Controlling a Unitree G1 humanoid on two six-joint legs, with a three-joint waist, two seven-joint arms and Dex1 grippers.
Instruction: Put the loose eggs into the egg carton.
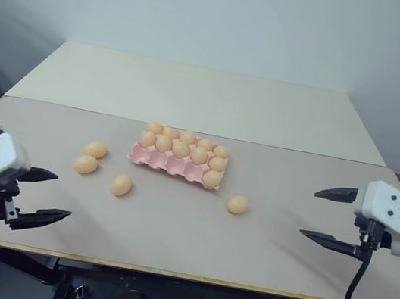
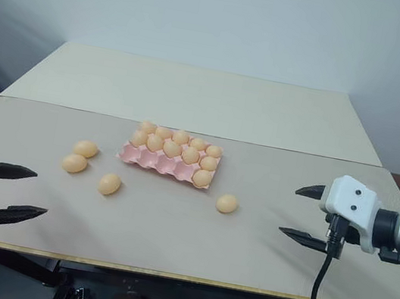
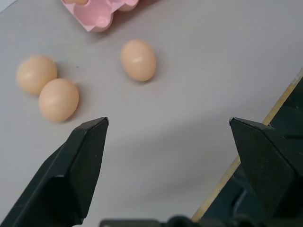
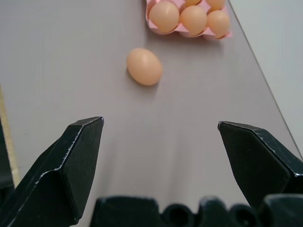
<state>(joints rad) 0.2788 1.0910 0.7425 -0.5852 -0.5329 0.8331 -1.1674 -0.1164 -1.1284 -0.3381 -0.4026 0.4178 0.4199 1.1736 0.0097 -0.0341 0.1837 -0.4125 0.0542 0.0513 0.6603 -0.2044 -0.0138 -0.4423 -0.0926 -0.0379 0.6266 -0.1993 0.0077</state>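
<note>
3 loose eggs near left gripper, 1 near right gripper; both grippers released, empty.

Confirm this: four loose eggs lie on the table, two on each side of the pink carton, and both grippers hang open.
Not quite: three loose eggs lie left of the egg carton, one right, per the left eye view. Both the left gripper and right gripper hang open.

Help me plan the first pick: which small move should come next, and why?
Probably ease the open right gripper toward the lone light orange-tan egg on the beige table. It lies apart from the other loose eggs, nearest that gripper, beside the pale pink moulded egg carton, whose front-row pockets are mostly empty.
</note>
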